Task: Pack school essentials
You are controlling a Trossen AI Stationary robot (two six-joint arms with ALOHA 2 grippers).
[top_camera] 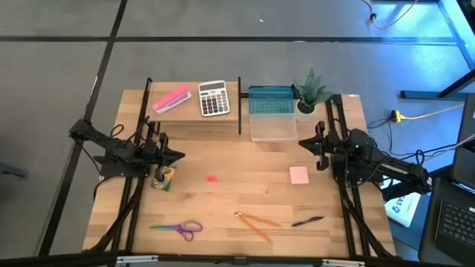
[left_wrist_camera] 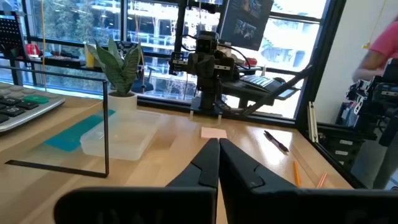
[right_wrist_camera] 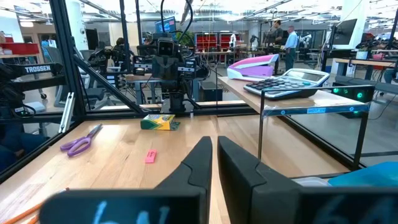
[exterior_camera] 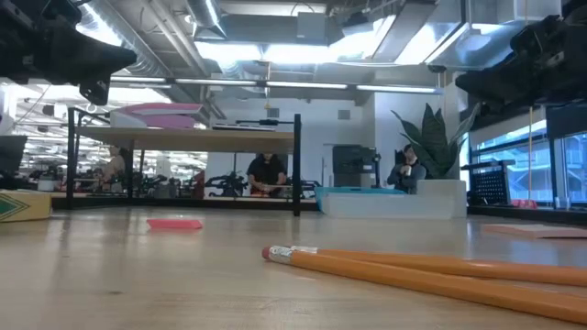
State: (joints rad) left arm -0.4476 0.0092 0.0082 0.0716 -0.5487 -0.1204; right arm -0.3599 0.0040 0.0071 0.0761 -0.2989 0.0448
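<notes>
Stationery lies spread over the wooden table (top_camera: 223,200), none of it inside the clear plastic box (top_camera: 272,126) at twelve o'clock of the table's centre. On the raised shelf (top_camera: 193,111) at about eleven sit a grey calculator (top_camera: 214,99) and a long pink block (top_camera: 171,99); a potted plant (top_camera: 307,95) stands at one o'clock.

Largest of the loose things, the crayon box (top_camera: 163,178) rests at nine o'clock, just under the left gripper (top_camera: 177,156), whose fingers are pressed together on nothing. At three o'clock the right gripper (top_camera: 303,143) hovers clenched and empty — the square pink notepad (top_camera: 299,175) lies just beside it. The purple-handled scissors (top_camera: 178,228) lie at seven o'clock, two orange pencils (top_camera: 256,222) crossed at six, the purple pen (top_camera: 307,221) at five. The tiny red eraser (top_camera: 211,179) sits near the centre — apart from everything.
</notes>
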